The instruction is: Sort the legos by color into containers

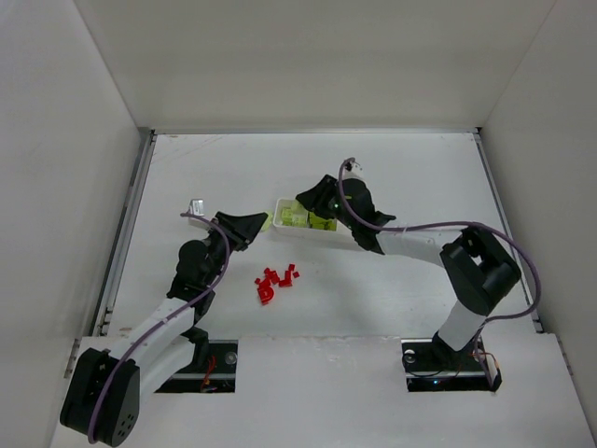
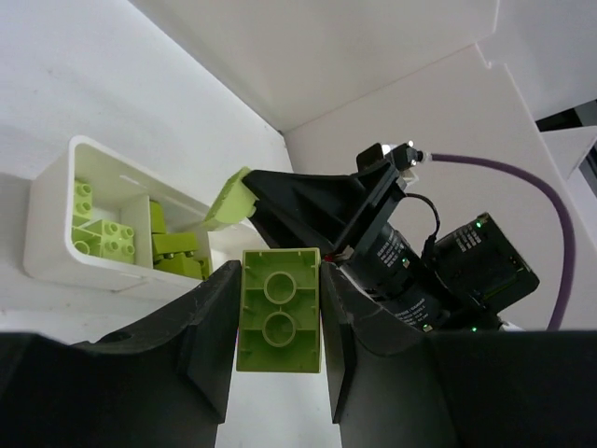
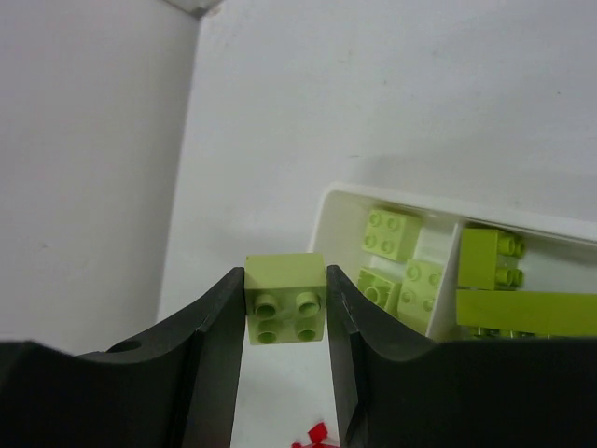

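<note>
- The lime-green brick [image 2: 280, 322] sits clamped in the left end effector [image 2: 280, 280], at 9 o'clock of the tray [image 2: 47, 233]. Clear the rim before releasing.
- The right end effector [image 3: 284, 280] clamps a second green brick [image 3: 285, 313].
- The tray's end compartment [image 3: 434, 245] and its neighbour hold loose green bricks [image 3: 387, 233] only.
- The red bricks [image 1: 273, 283] lie on the counter [image 1: 420, 187] at 7 o'clock.
</note>
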`<state>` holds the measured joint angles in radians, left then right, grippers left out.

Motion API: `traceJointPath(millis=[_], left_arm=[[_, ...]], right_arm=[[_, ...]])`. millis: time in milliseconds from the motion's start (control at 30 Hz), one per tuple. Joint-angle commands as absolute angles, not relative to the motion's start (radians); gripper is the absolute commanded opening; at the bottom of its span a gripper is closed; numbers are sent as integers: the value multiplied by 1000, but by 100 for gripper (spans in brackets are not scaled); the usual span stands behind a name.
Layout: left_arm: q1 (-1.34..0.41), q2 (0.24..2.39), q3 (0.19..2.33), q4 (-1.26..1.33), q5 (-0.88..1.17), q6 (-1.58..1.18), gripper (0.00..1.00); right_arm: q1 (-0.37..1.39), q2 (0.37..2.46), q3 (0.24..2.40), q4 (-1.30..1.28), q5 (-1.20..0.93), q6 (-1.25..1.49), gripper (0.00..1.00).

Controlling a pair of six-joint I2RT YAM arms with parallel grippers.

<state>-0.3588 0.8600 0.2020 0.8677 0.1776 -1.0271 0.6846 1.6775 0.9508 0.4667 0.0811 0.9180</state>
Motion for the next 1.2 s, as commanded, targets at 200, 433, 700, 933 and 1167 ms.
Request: traceJointPath(millis=[200, 433, 700, 933, 1167], left_arm=[[-372, 876, 215, 847, 155, -959, 21], [-432, 952, 268, 842, 95, -907, 20], [-559, 1141, 434, 747, -57, -760, 20], [-624, 1343, 618, 621, -239, -591, 21], [-601, 1508, 730, 584, -249, -568, 21]], right_arm=[[735, 1792, 1097, 319, 175, 828, 55], [742, 1688, 1040, 344, 164, 821, 69], [722, 1419, 743, 445, 175, 821, 35], [780, 1255, 577, 433, 244, 795, 32], [831, 1120, 496, 387, 301, 782, 36]])
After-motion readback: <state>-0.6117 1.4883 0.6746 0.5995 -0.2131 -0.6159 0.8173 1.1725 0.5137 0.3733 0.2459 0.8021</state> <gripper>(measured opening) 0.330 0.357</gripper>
